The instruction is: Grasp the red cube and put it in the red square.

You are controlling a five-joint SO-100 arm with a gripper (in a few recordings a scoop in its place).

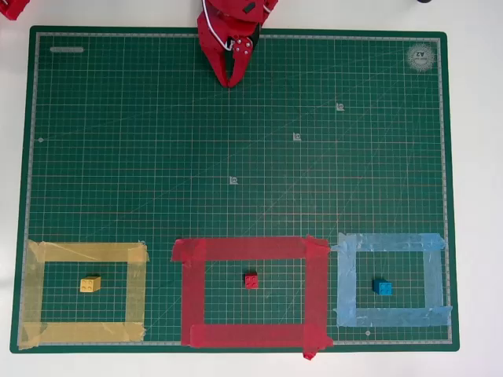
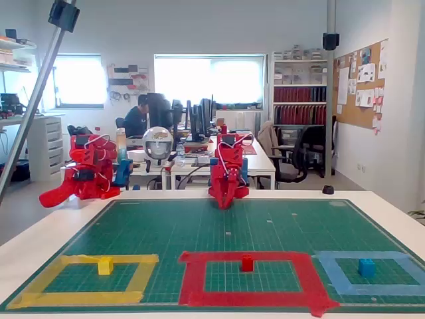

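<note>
Nearest the front edge of the green cutting mat (image 2: pixel 199 226), well apart from the claw, three tape frames lie in a row. In the middle one, the red square (image 1: pixel 251 292), the red cube (image 1: pixel 251 280) sits upright on the bare mat inside the tape, touching none of the strips; in the fixed view it stands almost straight in front of the claw, and in the overhead view slightly to the right of the claw's tips. To the left of the cube in both views, the yellow block (image 1: pixel 90 284) rests inside the yellow tape frame (image 1: pixel 82 294). To the right, the blue block (image 1: pixel 383 287) rests inside the light blue tape frame (image 1: pixel 393 280).

Between the frames and the claw lies open mat.

At the far edge of the mat, the red arm (image 2: pixel 228 163) is folded down, its claw (image 1: pixel 233 79) pointing towards the frames with the tips pressed together and nothing between them.
</note>
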